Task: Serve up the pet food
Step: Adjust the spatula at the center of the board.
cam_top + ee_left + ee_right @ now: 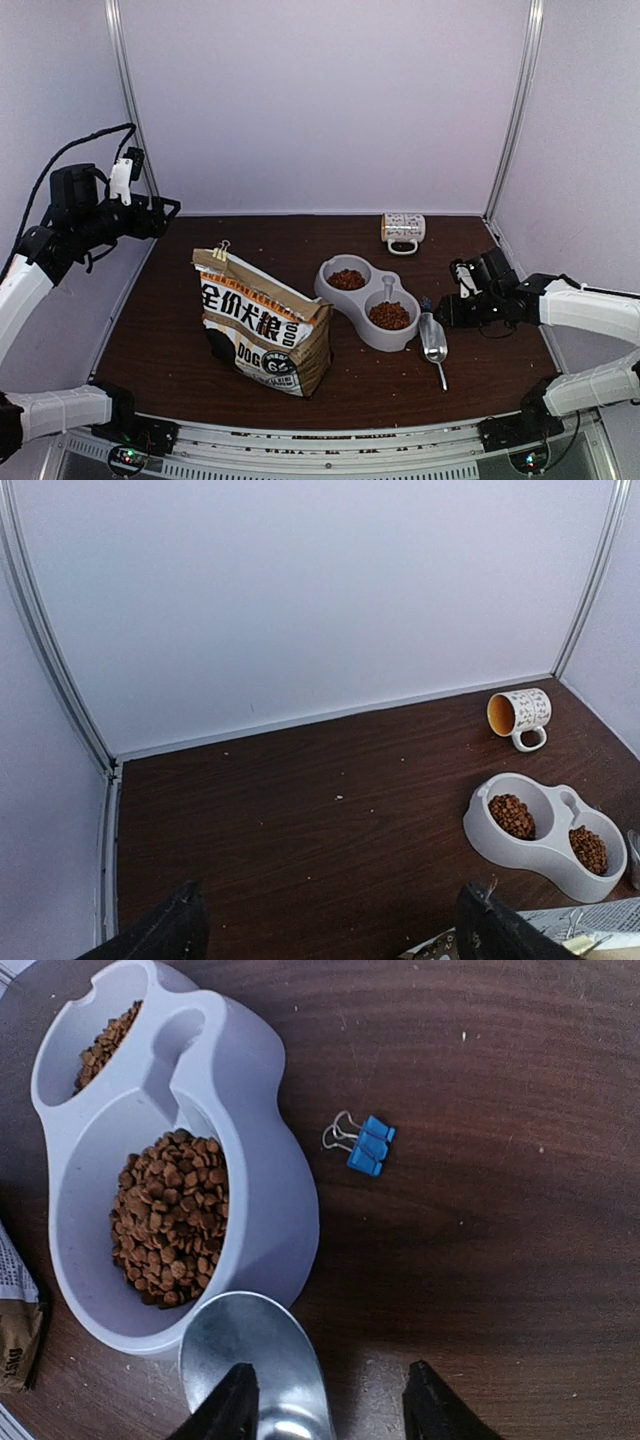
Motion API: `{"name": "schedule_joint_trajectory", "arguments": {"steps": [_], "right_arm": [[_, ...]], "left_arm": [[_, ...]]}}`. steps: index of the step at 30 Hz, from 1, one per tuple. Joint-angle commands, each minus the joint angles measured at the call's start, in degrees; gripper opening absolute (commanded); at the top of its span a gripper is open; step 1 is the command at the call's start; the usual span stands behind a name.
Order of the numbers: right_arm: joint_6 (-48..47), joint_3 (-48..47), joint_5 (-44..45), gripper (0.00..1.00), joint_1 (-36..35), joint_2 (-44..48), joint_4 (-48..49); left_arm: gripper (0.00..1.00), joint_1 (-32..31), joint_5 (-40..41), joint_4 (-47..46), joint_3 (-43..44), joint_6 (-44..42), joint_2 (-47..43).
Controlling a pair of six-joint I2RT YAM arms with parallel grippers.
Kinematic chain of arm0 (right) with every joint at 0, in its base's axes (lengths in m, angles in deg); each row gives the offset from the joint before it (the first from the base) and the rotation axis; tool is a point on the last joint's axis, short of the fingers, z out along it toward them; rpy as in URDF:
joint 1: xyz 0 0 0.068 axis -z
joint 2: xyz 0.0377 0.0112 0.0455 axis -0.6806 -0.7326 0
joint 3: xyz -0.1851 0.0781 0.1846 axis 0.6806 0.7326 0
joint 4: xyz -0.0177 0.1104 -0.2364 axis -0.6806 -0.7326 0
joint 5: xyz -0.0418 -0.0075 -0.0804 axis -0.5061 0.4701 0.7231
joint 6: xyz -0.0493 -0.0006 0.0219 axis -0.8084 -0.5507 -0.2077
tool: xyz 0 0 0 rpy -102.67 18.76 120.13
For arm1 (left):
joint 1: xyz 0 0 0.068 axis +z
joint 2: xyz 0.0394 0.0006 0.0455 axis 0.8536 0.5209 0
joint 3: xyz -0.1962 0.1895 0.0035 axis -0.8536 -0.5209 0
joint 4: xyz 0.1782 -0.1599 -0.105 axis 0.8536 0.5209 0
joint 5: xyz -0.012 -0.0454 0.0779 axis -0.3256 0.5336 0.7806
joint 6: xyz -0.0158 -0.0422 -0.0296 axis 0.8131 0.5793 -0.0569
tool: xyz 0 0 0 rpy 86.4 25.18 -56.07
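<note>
The pet food fills both cups of the grey double bowl [330, 290]: one heap [347, 280] in the far cup, one [389, 316] in the near cup. In the right wrist view the kibble [175, 1220] lies heaped in the close cup of the bowl [270, 1180]. My right gripper [441, 312] [330, 1412] hovers open just right of the bowl, its left finger [232, 1408] over the empty metal scoop [255, 1345] [433, 340] lying on the table. My left gripper [168, 210] [330, 935] hangs open, high at the far left, holding nothing.
A printed dog-food bag [265, 325] stands left of the bowl with a binder clip [220, 250] at its top corner. A patterned mug [403, 230] [520, 713] lies on its side at the back. A blue binder clip [368, 1144] lies right of the bowl.
</note>
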Motion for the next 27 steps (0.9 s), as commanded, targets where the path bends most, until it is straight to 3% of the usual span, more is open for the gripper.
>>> {"name": "schedule_joint_trajectory", "arguments": {"steps": [1,8,13,17,24,27], "right_arm": [[1.17,1.18,-1.58,0.46,0.36,-3.53,3.13],[0.50,1.31,-6.53,0.29,0.36,-7.95,4.26],[0.35,2.82,-10.32,0.11,0.19,-7.02,2.08],[1.12,4.60,-11.10,0.04,-0.06,-4.85,-1.98],[4.18,6.34,-10.18,0.08,-0.34,0.48,-5.91],[4.34,4.49,-8.27,0.27,-0.34,0.96,-7.23]], "left_arm": [[0.88,0.60,2.04,-1.84,-2.43,-0.11,-1.26],[0.88,0.73,2.06,-3.05,-4.90,-1.70,-1.75],[0.88,0.67,1.97,-4.16,-5.96,-2.39,-1.75],[0.88,0.78,1.49,-4.56,-6.37,-2.70,-1.58],[0.89,0.92,0.05,-4.84,-6.52,-3.02,-1.08],[0.89,1.18,-0.64,-4.89,-6.55,-2.84,-0.88]]}}
